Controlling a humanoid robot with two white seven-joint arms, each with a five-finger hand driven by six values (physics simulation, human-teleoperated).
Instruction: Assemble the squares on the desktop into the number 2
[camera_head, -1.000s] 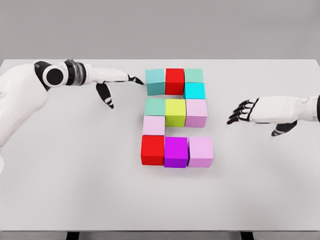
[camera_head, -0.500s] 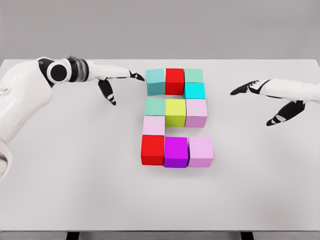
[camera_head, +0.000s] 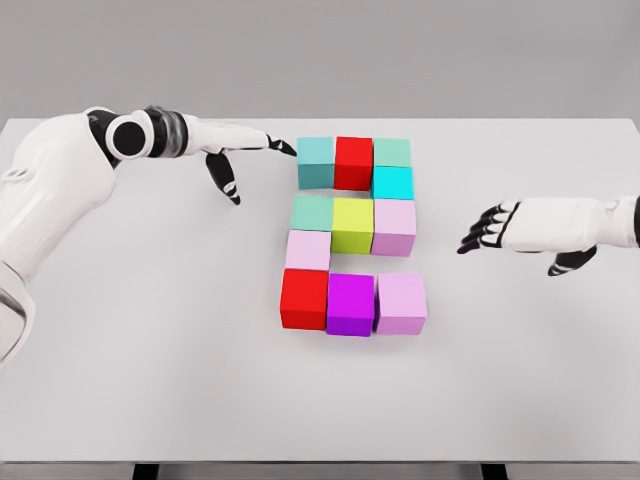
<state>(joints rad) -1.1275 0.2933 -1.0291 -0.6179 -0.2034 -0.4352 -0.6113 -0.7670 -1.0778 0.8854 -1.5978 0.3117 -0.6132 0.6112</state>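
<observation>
My left hand (camera_head: 240, 155) reaches flat and unclenched, holding nothing, its fingertips (camera_head: 285, 148) right at the teal cube (camera_head: 316, 162) in the top row's left corner, while my right hand (camera_head: 500, 229) hovers loosely spread and empty, well apart to the right of the pale pink cube (camera_head: 394, 226). On the white table (camera_head: 150, 350) the eleven cubes read as a 2 to me: top row, cyan cube (camera_head: 392, 182) stepping down on the right, middle row, a pink one on the left, bottom row. I judge only small squaring-up remains, mainly that slightly offset top row.
</observation>
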